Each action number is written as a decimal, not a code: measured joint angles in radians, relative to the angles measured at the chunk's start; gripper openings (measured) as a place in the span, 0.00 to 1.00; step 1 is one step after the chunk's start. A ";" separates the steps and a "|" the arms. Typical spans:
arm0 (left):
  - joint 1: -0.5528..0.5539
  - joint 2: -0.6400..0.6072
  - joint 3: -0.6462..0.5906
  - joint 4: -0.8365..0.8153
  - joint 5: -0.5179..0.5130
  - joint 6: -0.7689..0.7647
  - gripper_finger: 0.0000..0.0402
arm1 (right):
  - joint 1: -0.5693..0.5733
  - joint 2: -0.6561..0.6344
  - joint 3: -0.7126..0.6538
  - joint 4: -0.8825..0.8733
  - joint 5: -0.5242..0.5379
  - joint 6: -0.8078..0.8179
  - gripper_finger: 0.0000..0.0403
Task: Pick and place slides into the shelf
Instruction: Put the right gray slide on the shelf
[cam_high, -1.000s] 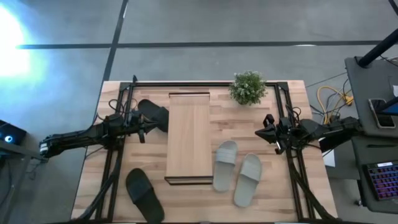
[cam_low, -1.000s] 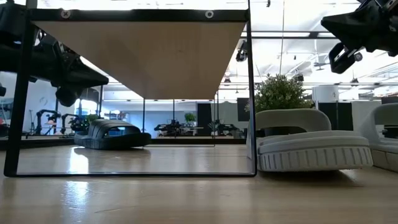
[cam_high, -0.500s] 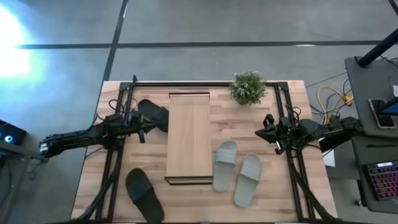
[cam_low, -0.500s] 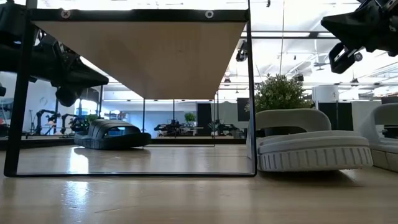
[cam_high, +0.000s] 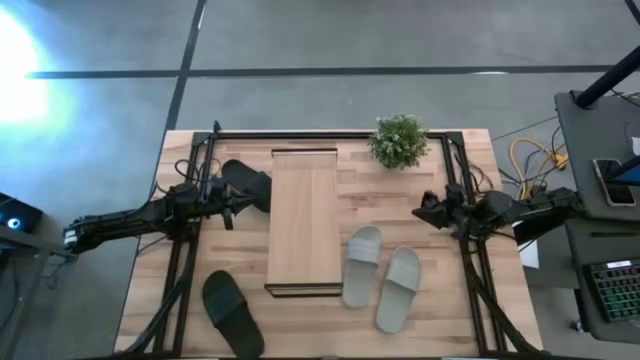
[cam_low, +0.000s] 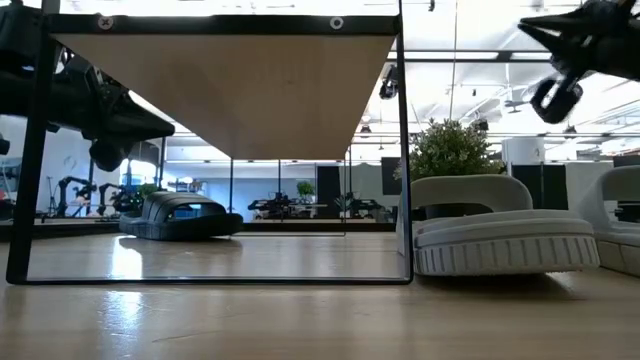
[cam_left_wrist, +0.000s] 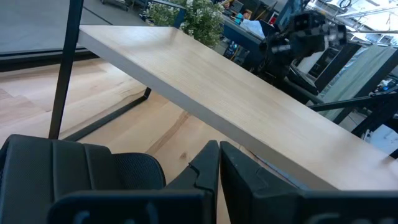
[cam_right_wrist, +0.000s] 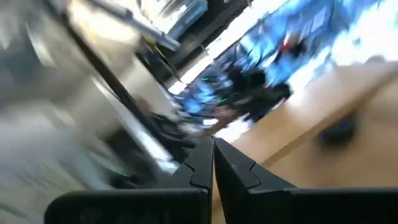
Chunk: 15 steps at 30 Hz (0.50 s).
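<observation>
Shelf (cam_high: 303, 220) stands mid-table (cam_high: 450, 300), long plank top bare. Grey slide pair (cam_high: 383, 277) just right of shelf, side by side. One black slide (cam_high: 247, 184) at shelf's left far end, other black slide (cam_high: 232, 313) near front-left corner. Left hand (cam_high: 232, 207) fingers together, beside far black slide. Right hand (cam_high: 422, 211) fingers together, raised above table, apart from grey pair. Potted plant (cam_high: 398, 140) at back.

The wooden counter (cam_high: 450, 300) carries the shelf (cam_high: 304, 215) at its centre, a potted plant (cam_high: 398, 140) far right, two grey slides (cam_high: 380, 276) near right, and black slides far left (cam_high: 247, 183) and near left (cam_high: 232, 312).
</observation>
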<state>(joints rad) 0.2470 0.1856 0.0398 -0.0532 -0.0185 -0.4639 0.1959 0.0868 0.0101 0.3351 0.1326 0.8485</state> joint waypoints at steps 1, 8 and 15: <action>0.000 0.000 0.000 0.000 0.000 0.000 0.00 | 0.000 0.001 0.000 -0.002 -0.012 0.170 0.02; 0.000 0.000 0.000 0.001 0.000 0.000 0.00 | 0.000 0.068 0.005 0.095 -0.351 0.244 0.02; 0.000 0.001 0.000 0.001 -0.001 0.000 0.00 | 0.000 0.120 0.079 0.195 -0.032 0.191 0.02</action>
<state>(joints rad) 0.2470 0.1868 0.0399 -0.0525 -0.0193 -0.4641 0.1962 0.2069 0.0889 0.5299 0.1004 1.0394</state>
